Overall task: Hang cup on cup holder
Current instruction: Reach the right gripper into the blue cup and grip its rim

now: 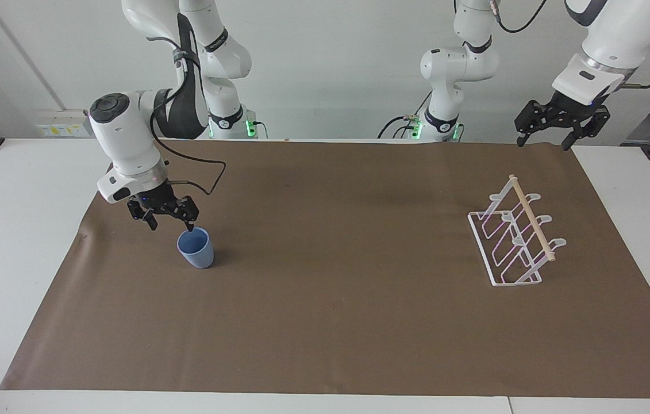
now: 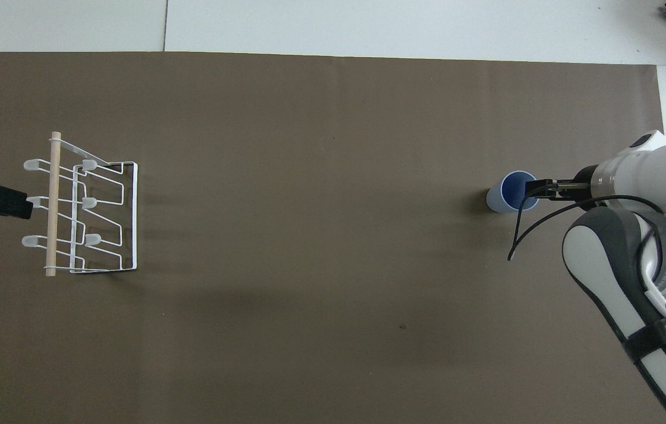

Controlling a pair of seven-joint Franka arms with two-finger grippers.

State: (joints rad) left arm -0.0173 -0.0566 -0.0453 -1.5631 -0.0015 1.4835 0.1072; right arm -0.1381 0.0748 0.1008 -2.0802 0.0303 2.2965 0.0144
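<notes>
Brown paper (image 1: 325, 322) covers most of the table, and the cup (image 1: 195, 248) stands upright on it toward the right arm's end, mouth up, with bare paper all around it. Right gripper (image 1: 170, 222) hangs just above the cup's rim on the edge nearer the robots, its fingers spread and nothing between them. Well apart, toward the left arm's end, the cup holder (image 1: 511, 238) stands near the paper's edge with every prong bare, while the left gripper (image 1: 545, 138) waits high over the paper, open and empty.
</notes>
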